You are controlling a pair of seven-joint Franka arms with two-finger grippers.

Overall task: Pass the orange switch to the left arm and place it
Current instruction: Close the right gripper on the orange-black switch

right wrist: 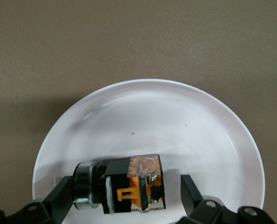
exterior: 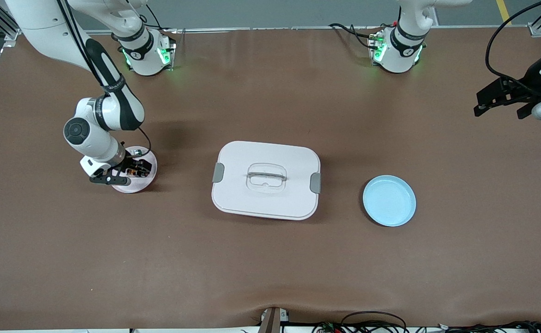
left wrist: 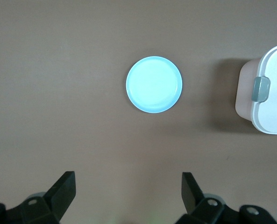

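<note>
Our right gripper is low over the pink plate, its fingers apart around the switch.
We see the switch lying on the plate between those fingers. Our left gripper waits open, up over the table's end, well apart from the box and blue plate.

The table wears a matt brown covering, faintly wrinkled along its 6 o'clock edge in the front view. The box looks like smooth white plastic with grey clips and a clear handle. Both plates, pink and blue, are glossy. The orange switch combines black and translucent orange plastic with a shiny metal ring
</note>
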